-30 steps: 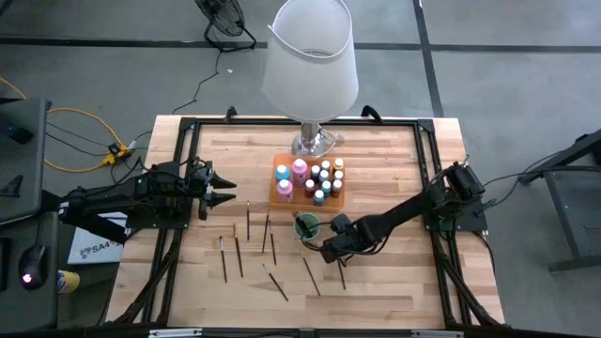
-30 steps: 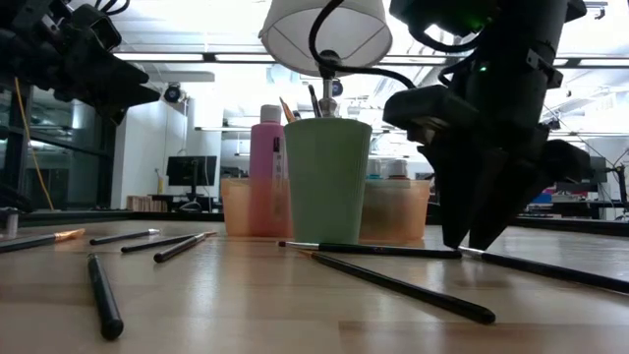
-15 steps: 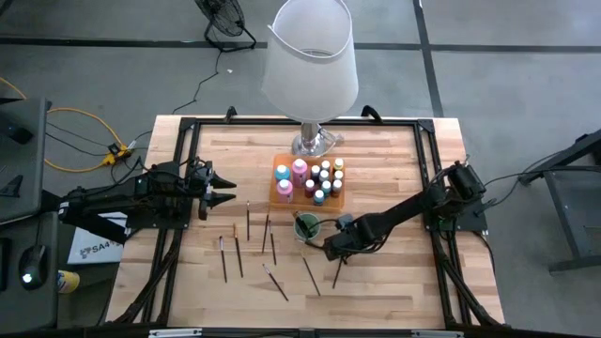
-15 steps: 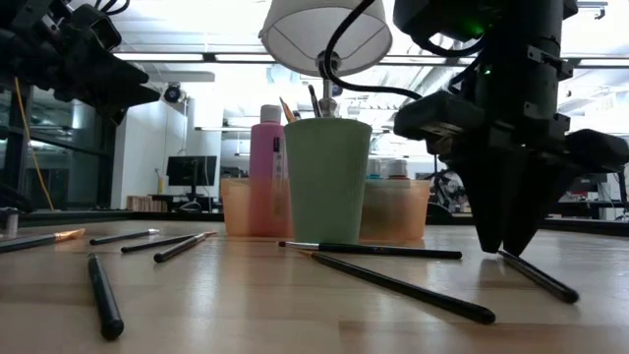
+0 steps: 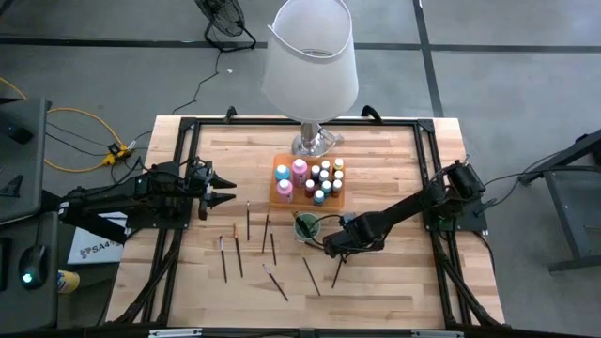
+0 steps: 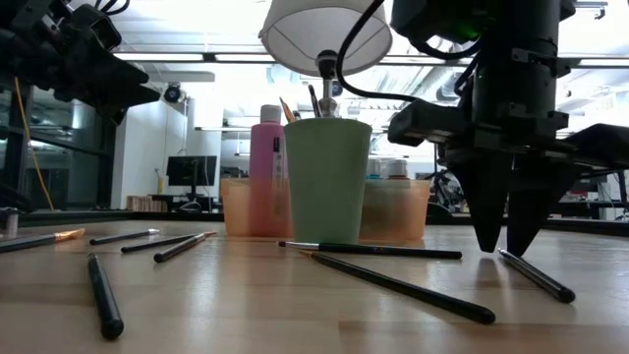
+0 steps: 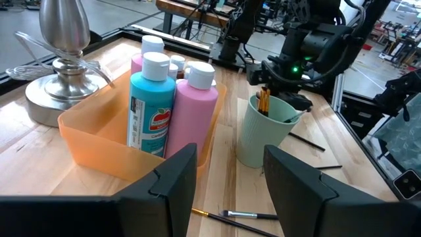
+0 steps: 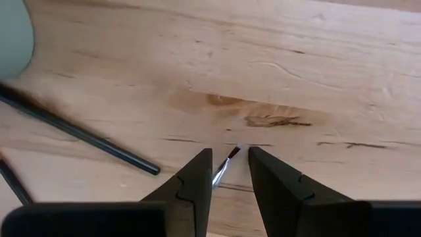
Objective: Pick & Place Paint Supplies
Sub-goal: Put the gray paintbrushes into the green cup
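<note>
One brush (image 8: 223,168) lies lengthwise between the right hand's (image 8: 225,172) parted fingers, tip pointing ahead, directly beneath it; the left hand (image 5: 221,189), also parted, waits well apart near the desk's left edge.

We are seeing the small paint bottles (image 5: 325,178) standing upright in the orange tray (image 5: 282,198), their caps white. In the left wrist view a taller teal bottle (image 7: 147,110) and a pink bottle (image 7: 192,106), both white-capped, are standing side by side at the tray's near wall. Just beside the tray a pale green cup (image 5: 305,226) is holding a few brushes upright. Thin dark-handled brushes (image 5: 238,253) are lying flat and scattered on the desk (image 5: 394,282). One brush (image 5: 337,272) is lying just under the right tool (image 5: 330,250), its bristle tip (image 8: 231,153) showing between the spread fingers.
</note>
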Motion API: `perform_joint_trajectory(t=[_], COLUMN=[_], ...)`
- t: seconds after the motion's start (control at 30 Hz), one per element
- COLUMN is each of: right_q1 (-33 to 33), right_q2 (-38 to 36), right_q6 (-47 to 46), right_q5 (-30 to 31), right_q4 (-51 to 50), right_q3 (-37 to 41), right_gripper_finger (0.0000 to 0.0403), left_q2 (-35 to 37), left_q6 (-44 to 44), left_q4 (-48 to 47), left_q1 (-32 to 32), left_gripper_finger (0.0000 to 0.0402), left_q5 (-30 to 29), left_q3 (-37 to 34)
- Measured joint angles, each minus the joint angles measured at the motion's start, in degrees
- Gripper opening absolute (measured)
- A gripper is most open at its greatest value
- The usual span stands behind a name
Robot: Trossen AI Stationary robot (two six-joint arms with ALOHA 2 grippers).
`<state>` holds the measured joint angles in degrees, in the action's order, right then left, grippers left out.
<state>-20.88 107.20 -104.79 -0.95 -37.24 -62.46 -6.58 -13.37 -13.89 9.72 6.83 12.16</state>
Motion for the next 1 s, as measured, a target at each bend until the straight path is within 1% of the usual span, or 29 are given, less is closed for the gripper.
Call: perform_joint_trajectory(t=[0.43,0.67,0.77,1.0], right_q1=[0.55,0.67,1.12,1.79], right_q2=[0.02,0.02,0.02,0.02], right_q6=[-9.26,-11.19,-11.25,-11.10], right_q5=[2.88,2.92,1.83,0.67], right_q4=[1.37,1.53,1.53,1.40], right_q3=[0.04,0.04,0.04,0.11], right_gripper_finger=[0.0098,0.0097,0.0086,0.0045], left_q2=[-0.01,0.00,-0.01,-0.01], left_q6=[0.00,0.00,0.00,0.00], left_q4=[0.00,0.00,0.00,0.00], left_q1=[0.02,0.00,0.01,0.00], left_gripper_finger=[0.0172,0.0172,0.0172,0.0172], left_q5=[0.00,0.00,0.01,0.00], left_q3=[0.02,0.00,0.00,0.00])
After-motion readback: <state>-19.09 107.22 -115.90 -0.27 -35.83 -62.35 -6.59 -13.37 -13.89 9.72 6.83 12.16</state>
